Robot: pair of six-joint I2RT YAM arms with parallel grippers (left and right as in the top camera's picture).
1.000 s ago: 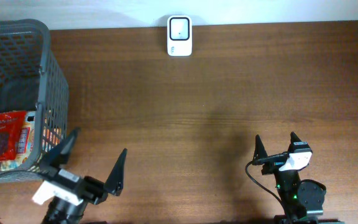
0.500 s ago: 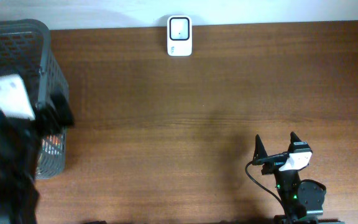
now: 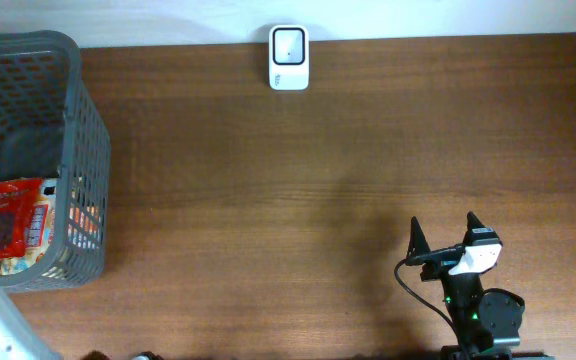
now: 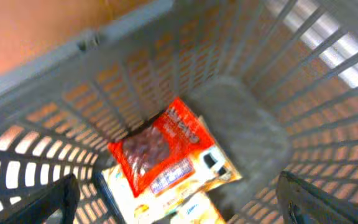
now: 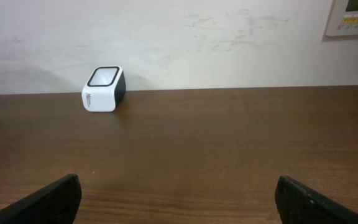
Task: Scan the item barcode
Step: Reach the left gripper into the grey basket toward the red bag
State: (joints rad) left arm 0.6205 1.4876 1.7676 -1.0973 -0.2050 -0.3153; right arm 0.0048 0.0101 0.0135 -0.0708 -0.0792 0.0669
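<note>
Left wrist view: left gripper [image 4: 178,198] hangs over the basket [image 4: 241,118] at 9 o'clock of the table [image 3: 268,200], jaws wide apart and empty, with the red packet [image 4: 157,152] flat on the bottom atop a yellow pack [image 4: 219,171]. We'd drop straight down, straddle the red packet's narrow edges, and stay off the mesh walls. Right gripper [image 3: 446,238] at 5 o'clock, jaws apart and empty, faces the scanner [image 3: 289,58] at 12 o'clock.

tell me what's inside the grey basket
Inside the grey basket lies a red snack packet, resting on top of yellow-and-white packets. How many of those lie beneath it, and anything under them, is covered.
</note>
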